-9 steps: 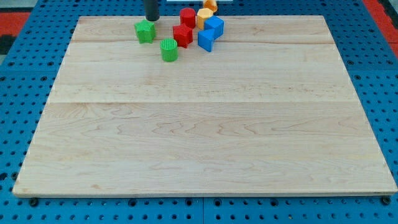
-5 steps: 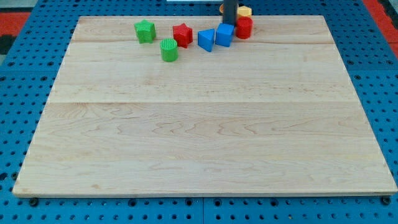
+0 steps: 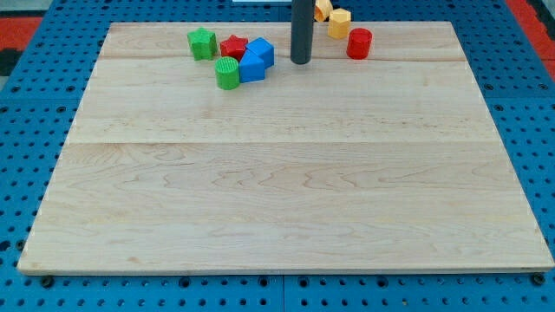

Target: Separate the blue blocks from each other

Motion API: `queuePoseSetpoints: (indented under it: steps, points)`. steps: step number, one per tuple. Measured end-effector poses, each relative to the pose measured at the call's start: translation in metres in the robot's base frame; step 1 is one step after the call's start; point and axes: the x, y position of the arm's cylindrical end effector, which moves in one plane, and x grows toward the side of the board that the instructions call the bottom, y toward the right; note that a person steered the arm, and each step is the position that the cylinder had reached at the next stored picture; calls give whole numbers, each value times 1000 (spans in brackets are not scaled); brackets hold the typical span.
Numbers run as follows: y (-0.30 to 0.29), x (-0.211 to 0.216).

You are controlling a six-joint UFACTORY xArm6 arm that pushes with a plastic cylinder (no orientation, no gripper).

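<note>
My tip (image 3: 300, 62) rests on the wooden board (image 3: 286, 199), just right of two touching blue blocks (image 3: 254, 61). It is a bare rod, holding nothing.

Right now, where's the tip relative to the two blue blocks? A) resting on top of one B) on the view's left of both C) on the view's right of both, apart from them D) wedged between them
C: my tip stands on the view's right of the two blue blocks, bare board between, while the blues sit pressed together beside the red star block and green cylinder block.
</note>
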Motion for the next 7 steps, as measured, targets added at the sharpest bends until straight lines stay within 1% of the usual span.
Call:
queuePoseSetpoints:
  steps: [1,2,3,4,5,6,7]
  points:
    - [-32,-22]
    - [-12,-78]
    - [-44,-90]
    - [-93,-64]
    - [-94,-2]
    - [-53,46]
    - [-23,84]
